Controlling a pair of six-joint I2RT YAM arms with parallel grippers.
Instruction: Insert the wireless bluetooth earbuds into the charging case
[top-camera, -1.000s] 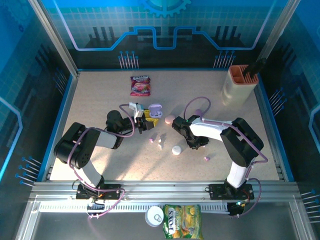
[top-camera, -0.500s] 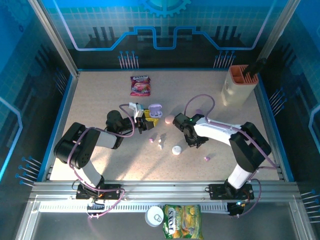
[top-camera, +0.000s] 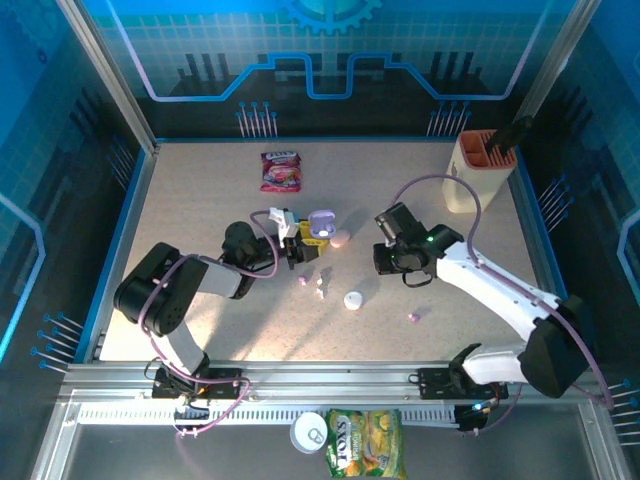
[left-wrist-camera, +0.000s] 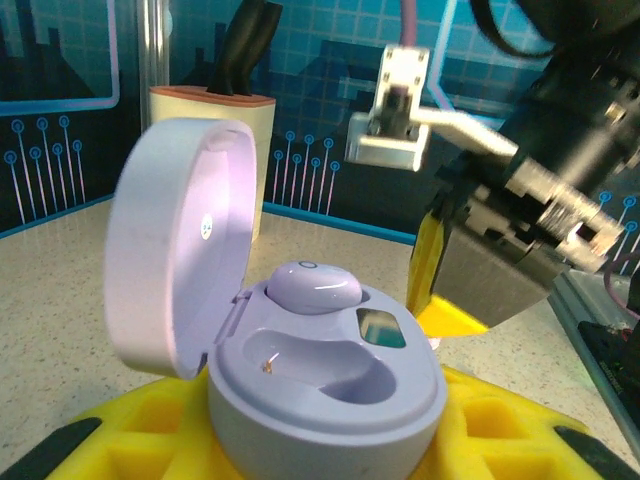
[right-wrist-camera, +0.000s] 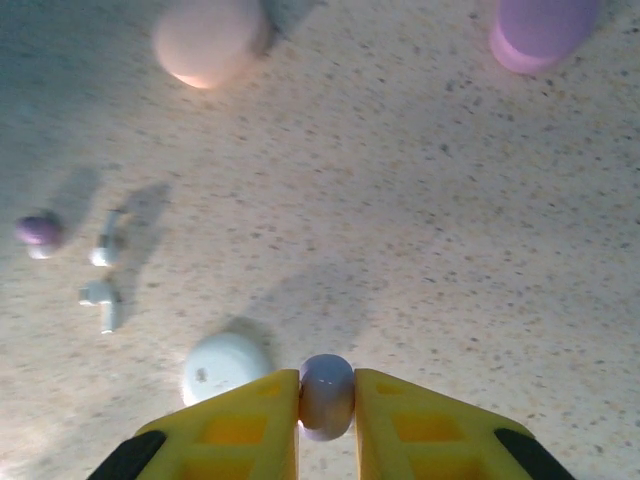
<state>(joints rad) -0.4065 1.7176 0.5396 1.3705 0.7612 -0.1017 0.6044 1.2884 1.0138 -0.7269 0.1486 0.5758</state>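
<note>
Pinching a purple earbud (right-wrist-camera: 327, 398) between the right gripper (right-wrist-camera: 327, 385) jaws, bottom centre of frame; clamping the open charging case (left-wrist-camera: 330, 395) in the left gripper (left-wrist-camera: 325, 425). Likely best: centring over the empty socket (left-wrist-camera: 315, 365), lowering gently, releasing once seated.

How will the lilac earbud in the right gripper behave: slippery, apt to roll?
Probably slippery: the earbud looks smooth and rounded, pinched only at its sides by the right gripper. Dropped on the flat table, it would likely roll. Being tiny, it seems light.

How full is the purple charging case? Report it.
Half full. The purple charging case stands open, lid raised; one earbud sits in it, the near slot is empty.
</note>
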